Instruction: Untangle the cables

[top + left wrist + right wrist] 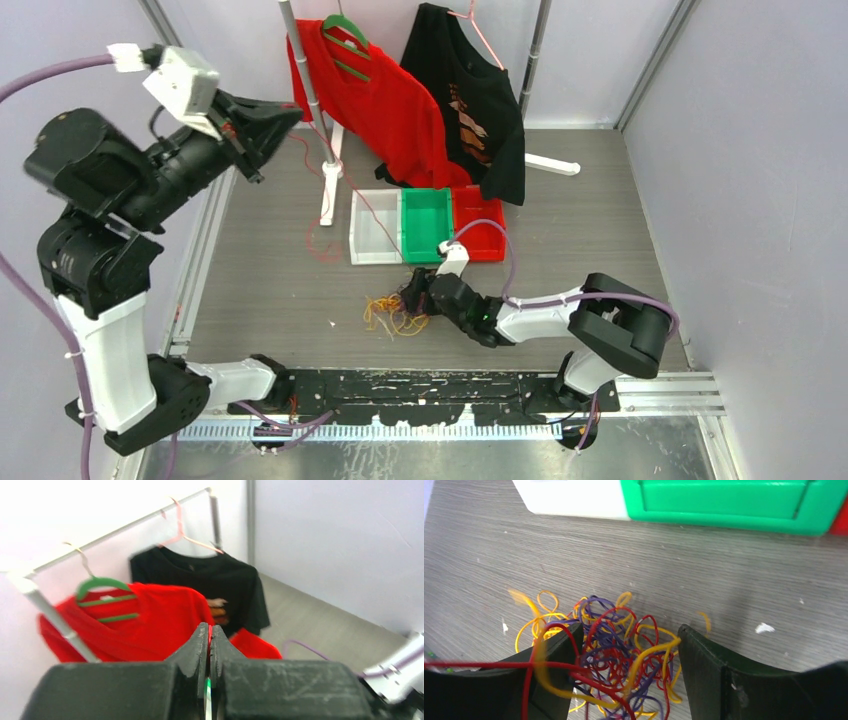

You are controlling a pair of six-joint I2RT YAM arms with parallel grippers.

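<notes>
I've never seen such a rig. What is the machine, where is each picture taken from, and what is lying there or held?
These are two robot arms bolted at the table's near edge. The wide picture looks down from above and behind them; the other two come from a camera on each wrist. On the grey wood-grain table lies a tangle of thin red, orange and purple cables, near a row of white, green and red plastic bins. The right gripper is open, its jaws either side of the tangle. The left gripper, raised high, is shut, seemingly pinching a thin red cable that trails down to the table.
</notes>
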